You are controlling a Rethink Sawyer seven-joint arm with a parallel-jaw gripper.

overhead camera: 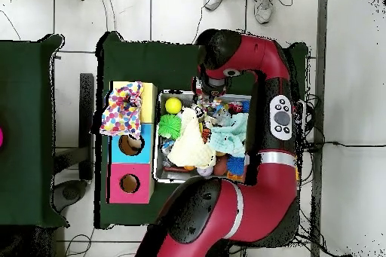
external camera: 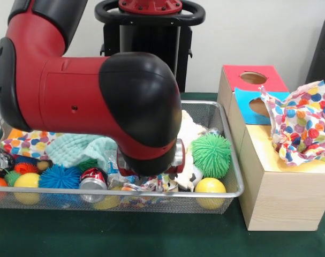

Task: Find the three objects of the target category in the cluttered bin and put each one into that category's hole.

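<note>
The wire-mesh bin (external camera: pixel 226 188) is full of clutter. One polka-dot cloth (external camera: pixel 301 128) lies draped over the yellow-topped box (external camera: pixel 258 140) and hides its hole; it also shows in the overhead view (overhead camera: pixel 124 111). A second polka-dot cloth (external camera: pixel 24 143) lies at the bin's back left. A crumpled dotted piece (external camera: pixel 151 184) shows at the bin's front under the arm. My gripper (overhead camera: pixel 210 100) reaches down at the middle of the bin's front side. The arm's big elbow (external camera: pixel 135 107) hides it in the front view.
A blue-topped box (external camera: pixel 248 99) and a red-topped box (external camera: pixel 253 77) stand behind the yellow one. In the bin lie a mint-green cloth (external camera: pixel 79 150), a cream cloth (overhead camera: pixel 190 145), a green spiky ball (external camera: pixel 211 154), yellow balls (external camera: pixel 210 187), blue spiky balls (external camera: pixel 59 176) and cans (external camera: pixel 92 179).
</note>
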